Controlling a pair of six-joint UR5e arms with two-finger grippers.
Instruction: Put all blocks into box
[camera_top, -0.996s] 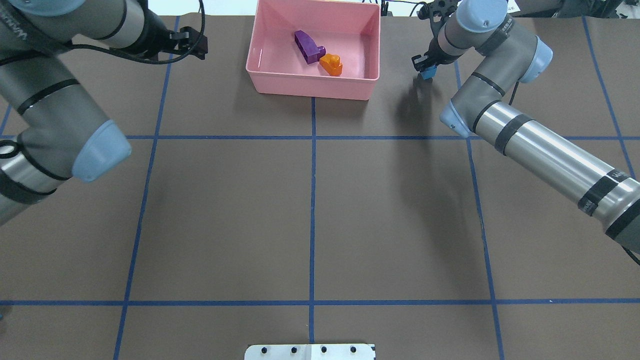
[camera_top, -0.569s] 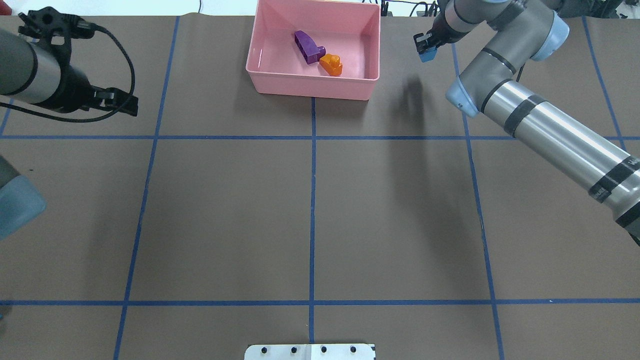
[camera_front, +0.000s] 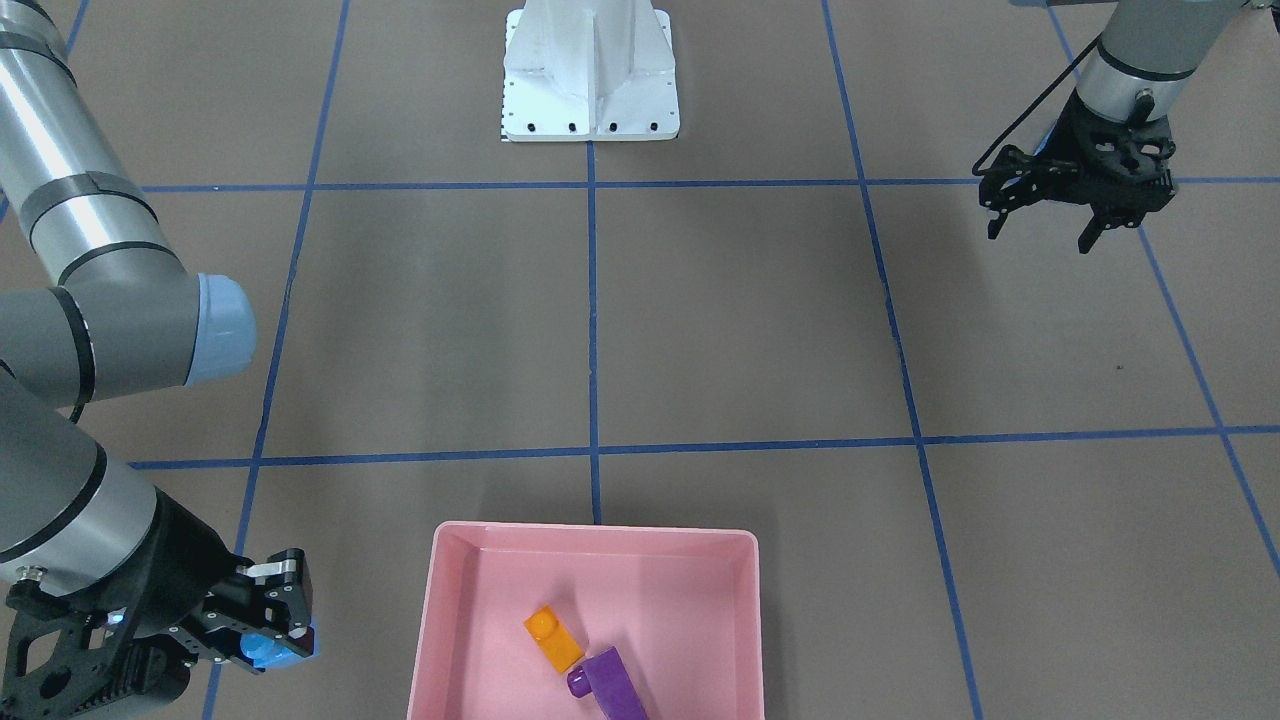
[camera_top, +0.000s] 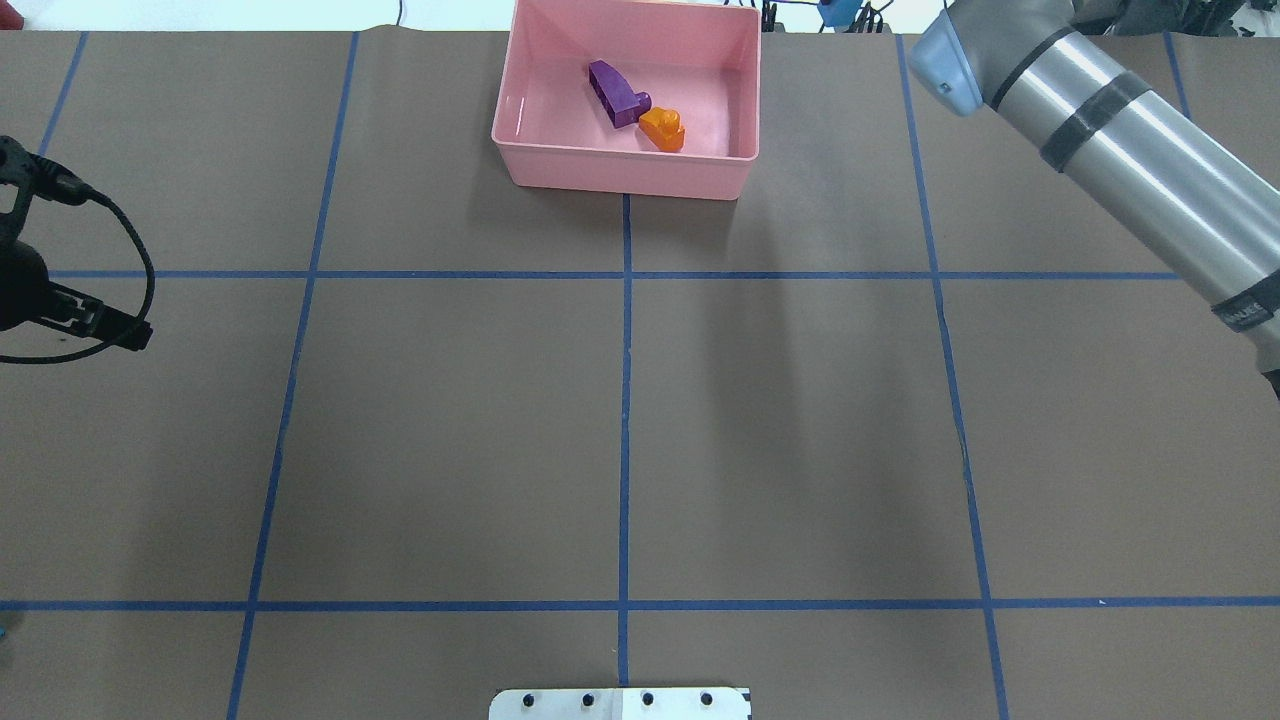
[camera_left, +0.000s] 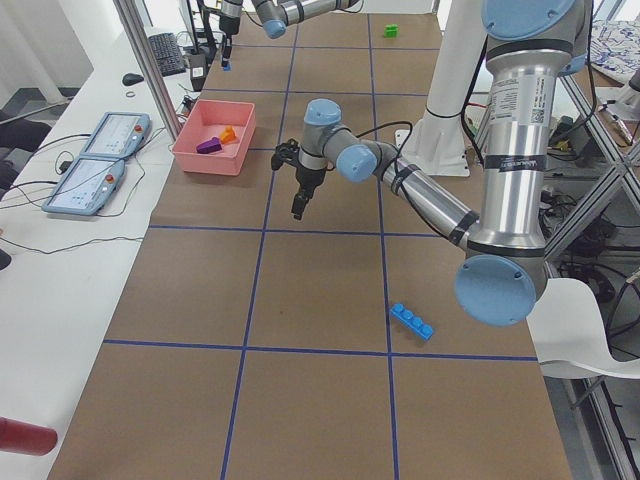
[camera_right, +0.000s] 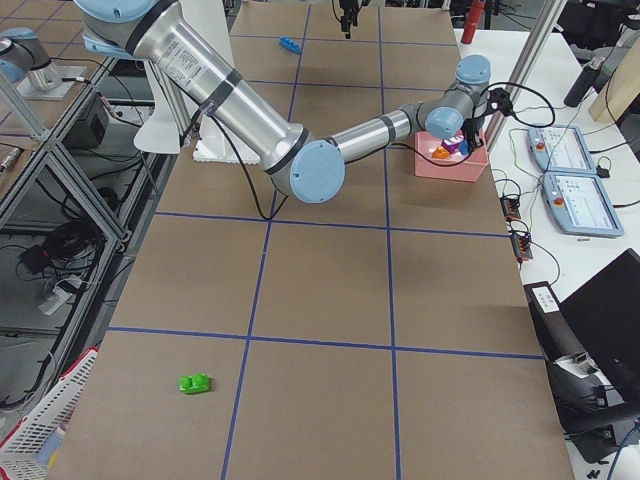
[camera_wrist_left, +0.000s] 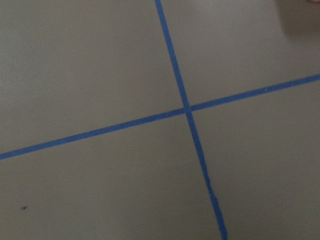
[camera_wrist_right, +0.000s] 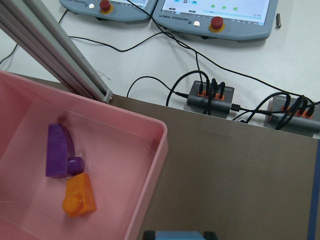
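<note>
The pink box (camera_top: 620, 180) stands at the table's far edge, near edge in the front view (camera_front: 590, 535). In it lie a purple block (camera_top: 615, 93) and an orange block (camera_top: 663, 128), touching. My right gripper (camera_front: 275, 640) is shut on the small blue block (camera_front: 268, 650) and holds it high, right of the box; the block's top shows in the right wrist view (camera_wrist_right: 175, 235). My left gripper (camera_front: 1040, 232) is open and empty above bare table. The long blue block (camera_left: 412, 322) lies near my left arm's base. The green block (camera_right: 194, 383) lies far out on my right.
The white robot base (camera_front: 590, 80) stands at the near middle. Beyond the far edge are teach pendants (camera_wrist_right: 215, 12), cable hubs (camera_wrist_right: 210, 97) and an aluminium post (camera_wrist_right: 50, 50). Blue tape lines grid the brown table.
My right gripper has risen with the small blue block and moved toward the far edge, nearer the box. My left arm has drawn back from the far left to the left middle.
</note>
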